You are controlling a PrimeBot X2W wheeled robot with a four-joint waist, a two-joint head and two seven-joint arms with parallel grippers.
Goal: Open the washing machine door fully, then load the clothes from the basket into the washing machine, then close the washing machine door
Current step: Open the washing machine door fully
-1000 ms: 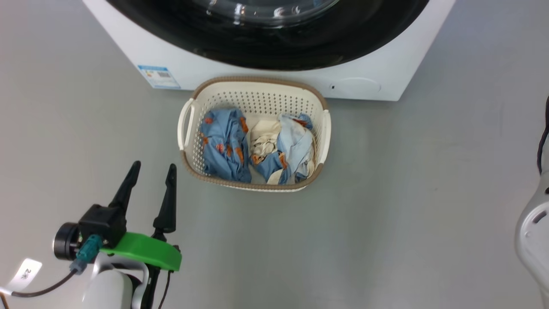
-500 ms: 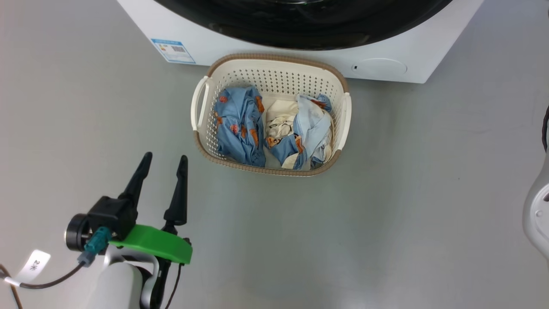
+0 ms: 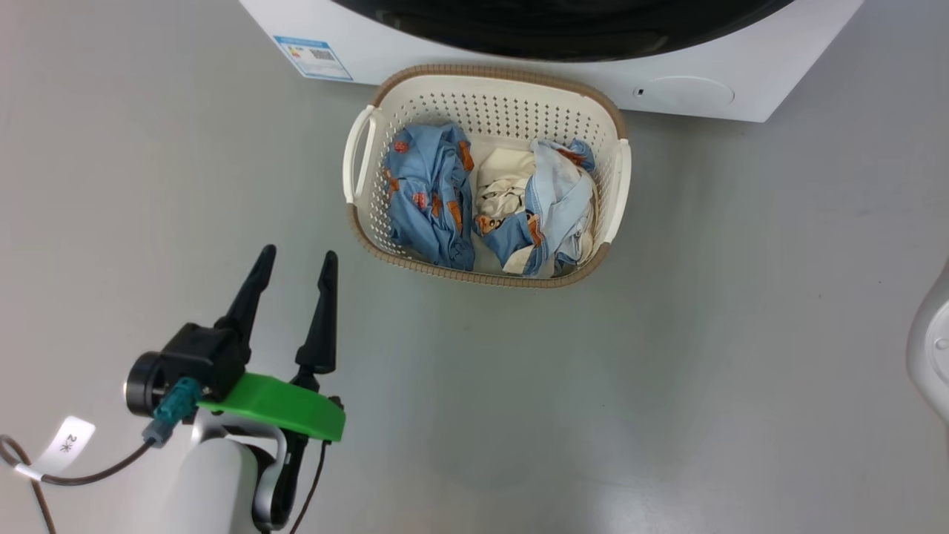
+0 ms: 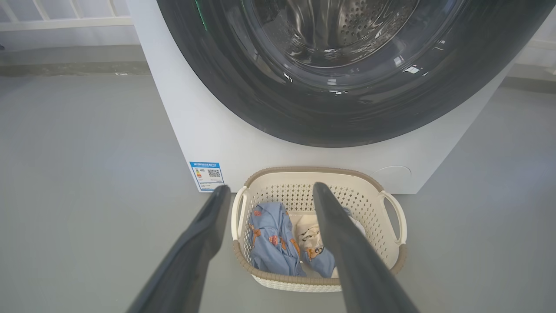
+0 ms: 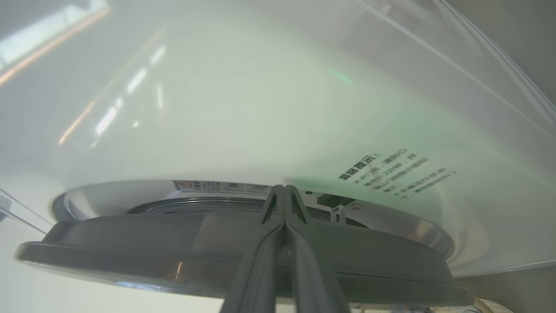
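The cream basket (image 3: 357, 159) stands on the floor against the white washing machine (image 3: 778, 67). Blue, pale blue and cream clothes (image 3: 434, 193) lie in it. The washing machine door (image 3: 578, 37) shows its black rim at the top edge. My left gripper (image 3: 298, 256) is open and empty, low and to the left of the basket. In the left wrist view the left gripper (image 4: 271, 188) points at the basket (image 4: 304, 170), the clothes (image 4: 271, 243) and the door (image 4: 330, 113). My right gripper (image 5: 284, 188) is shut, its fingers lying across the edge of the door (image 5: 217, 243), which stands slightly off the machine front.
Grey floor spreads to the left, right and front of the basket. A blue label (image 3: 311, 55) and a round filter cover (image 3: 689, 89) sit low on the machine front. My pale right forearm (image 3: 930, 348) shows at the right edge.
The head camera has shifted, so the machine and basket sit higher and further right in the view. The left gripper stays open; nothing has been taken or let go.
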